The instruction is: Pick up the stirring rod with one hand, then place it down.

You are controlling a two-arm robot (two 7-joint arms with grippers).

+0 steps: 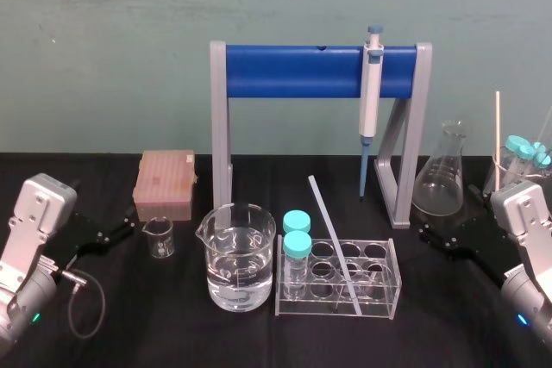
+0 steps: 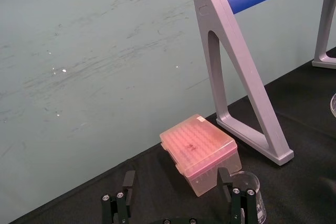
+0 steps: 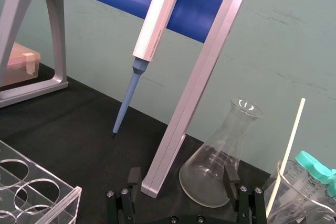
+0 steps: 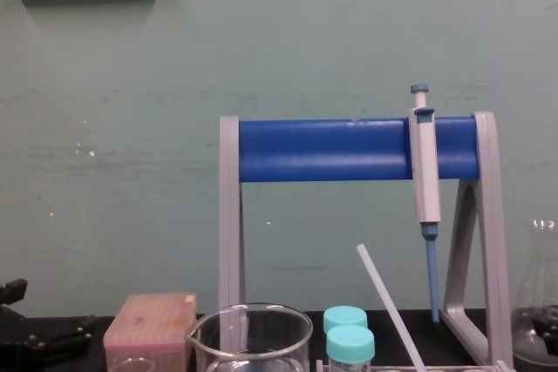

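Left claw (image 1: 125, 230) low at the left edge of the tabletop (image 1: 172, 333), fingers apart, empty. Right claw (image 1: 431, 237) likewise at the right, spread and empty. Between them, well apart from both: stirring rod (image 1: 332, 239), leaning tilted in the clear test-tube rack (image 1: 390, 286), ungrasped. Apparently no step done yet, with pick-up and set-down both left. Counted: one rod in the rack, one rack with two teal-capped tubes (image 1: 297, 245), one large beaker (image 1: 240, 265), one pipette (image 1: 371, 92).

lab: pipette (image 1: 371, 96), flask (image 1: 442, 174), beaker (image 1: 241, 256)
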